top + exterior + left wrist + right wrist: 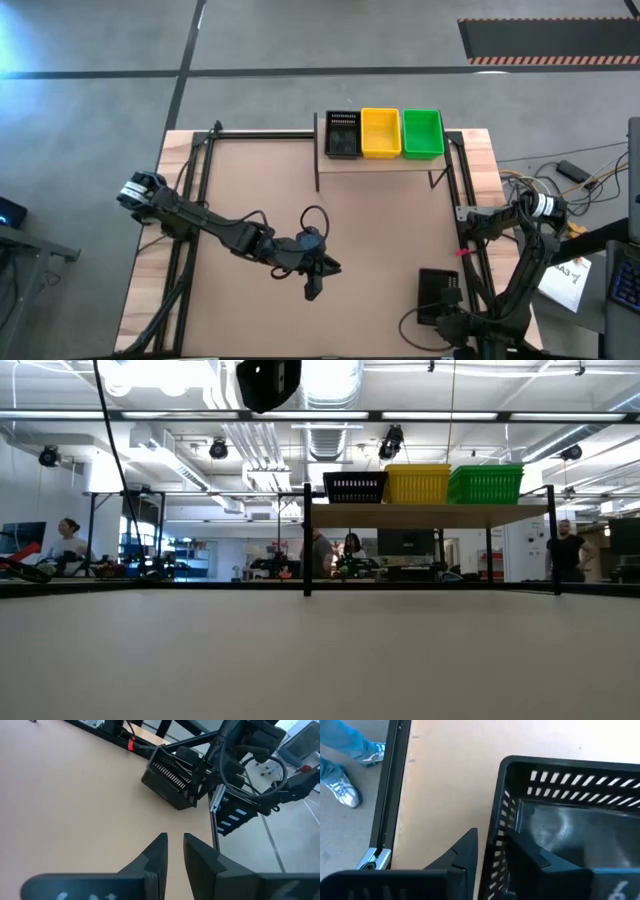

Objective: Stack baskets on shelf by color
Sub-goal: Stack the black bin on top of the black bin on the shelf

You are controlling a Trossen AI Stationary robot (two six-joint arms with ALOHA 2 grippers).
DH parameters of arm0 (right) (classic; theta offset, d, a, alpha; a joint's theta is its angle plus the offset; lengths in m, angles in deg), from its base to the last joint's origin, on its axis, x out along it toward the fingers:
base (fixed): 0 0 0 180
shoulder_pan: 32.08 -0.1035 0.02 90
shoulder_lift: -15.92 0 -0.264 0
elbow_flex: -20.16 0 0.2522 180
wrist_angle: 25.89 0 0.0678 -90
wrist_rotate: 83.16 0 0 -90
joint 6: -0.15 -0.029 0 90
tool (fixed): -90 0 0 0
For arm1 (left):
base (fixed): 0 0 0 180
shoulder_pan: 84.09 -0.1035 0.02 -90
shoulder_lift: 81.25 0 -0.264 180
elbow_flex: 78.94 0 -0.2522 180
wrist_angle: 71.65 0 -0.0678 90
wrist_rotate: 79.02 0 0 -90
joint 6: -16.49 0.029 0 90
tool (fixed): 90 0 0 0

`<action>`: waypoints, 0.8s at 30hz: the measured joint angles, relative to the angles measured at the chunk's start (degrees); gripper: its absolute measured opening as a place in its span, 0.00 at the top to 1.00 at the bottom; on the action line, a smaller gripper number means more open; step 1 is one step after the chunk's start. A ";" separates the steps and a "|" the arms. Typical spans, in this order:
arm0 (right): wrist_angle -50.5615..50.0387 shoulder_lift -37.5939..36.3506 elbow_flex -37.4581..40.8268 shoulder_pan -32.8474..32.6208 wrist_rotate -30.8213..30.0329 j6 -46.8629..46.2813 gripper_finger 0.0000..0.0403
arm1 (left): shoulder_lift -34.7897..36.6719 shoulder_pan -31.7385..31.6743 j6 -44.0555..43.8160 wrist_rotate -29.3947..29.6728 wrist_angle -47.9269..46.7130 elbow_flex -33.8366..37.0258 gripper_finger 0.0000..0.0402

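Observation:
Three baskets stand side by side on the shelf (385,165) at the table's far edge: black (342,134), yellow (380,132) and green (422,133). A further black basket (438,293) sits on its base near the table's near right corner. My right gripper (492,842) is open at this basket's near wall (501,845), with one finger outside it and one inside. A strip of table shows between the outer finger and the wall. My left gripper (175,840) hovers over the middle of the table, holding nothing, with a narrow gap between its fingers.
A dark frame of thin bars (195,200) runs along the table's left, far and right sides. The shelf's thin dark posts stand upright at its ends. Cables lie off the table's right edge. People stand in the room beyond the table.

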 joint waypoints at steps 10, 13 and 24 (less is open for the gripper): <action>-0.54 0.42 0.10 0.02 0.30 -1.10 0.79 | 0.00 -0.20 0.13 0.02 0.02 0.06 0.89; -0.55 0.76 0.12 0.04 0.35 -0.61 0.84 | 0.38 -0.17 0.13 -0.03 -0.13 0.10 0.89; -3.99 -3.61 -5.61 7.81 4.81 9.66 0.98 | 7.29 -0.90 3.16 -0.63 0.96 14.26 0.89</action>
